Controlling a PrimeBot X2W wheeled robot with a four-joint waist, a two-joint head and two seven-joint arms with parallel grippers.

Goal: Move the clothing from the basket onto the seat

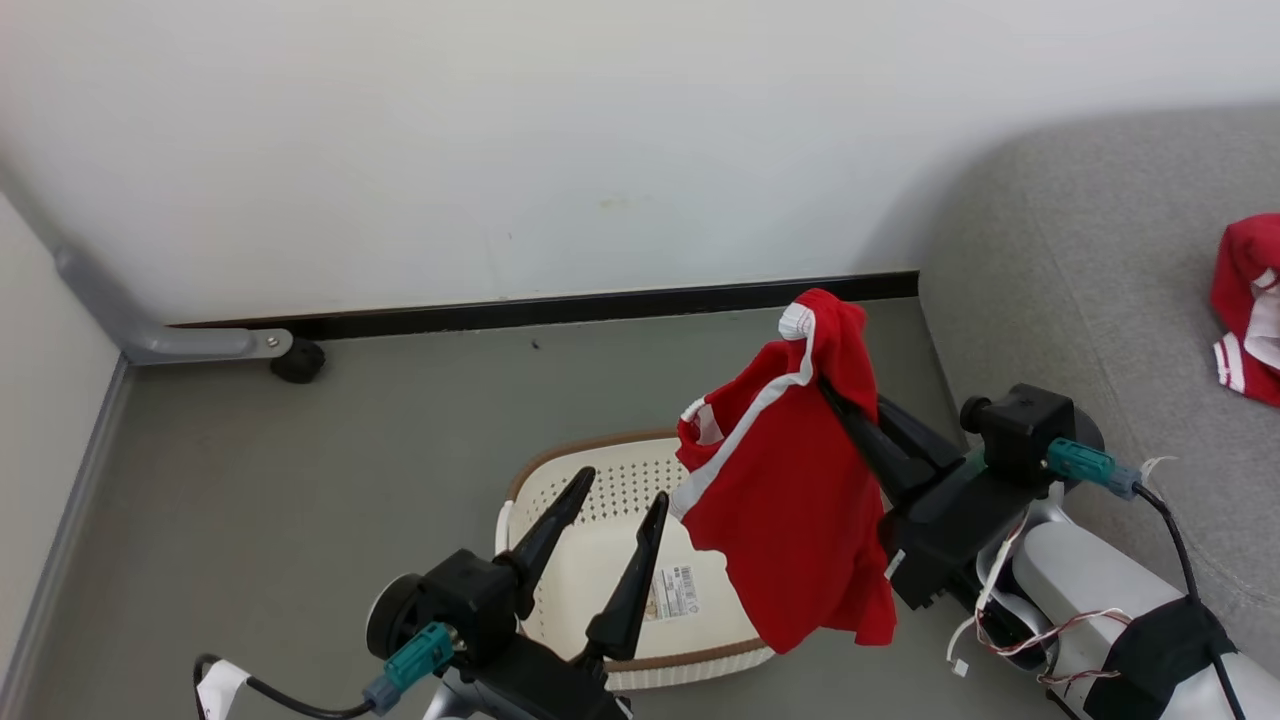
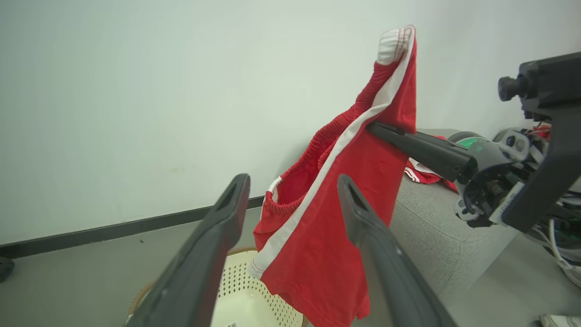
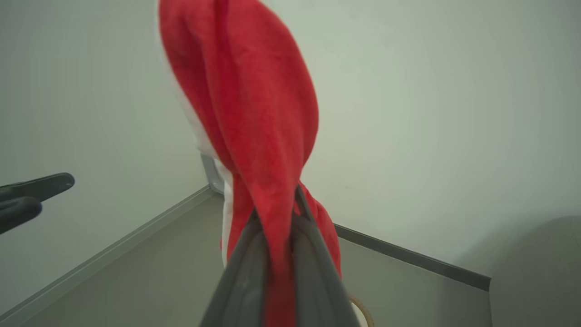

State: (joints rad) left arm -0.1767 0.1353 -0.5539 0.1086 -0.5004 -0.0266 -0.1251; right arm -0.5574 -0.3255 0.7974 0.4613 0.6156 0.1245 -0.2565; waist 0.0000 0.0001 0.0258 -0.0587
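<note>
Clothing (image 1: 790, 520) hanging vertically, white-trimmed corner uppermost

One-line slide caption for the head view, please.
Right pincer holds red shorts above the basket; left pincer hovers open; a second red garment lies on the grey seat.

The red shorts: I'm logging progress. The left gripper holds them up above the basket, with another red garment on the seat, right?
No, the right gripper holds the red shorts, its jaws shut on them, as the right wrist view shows; the left gripper is open and empty. The rest is correct.
</note>
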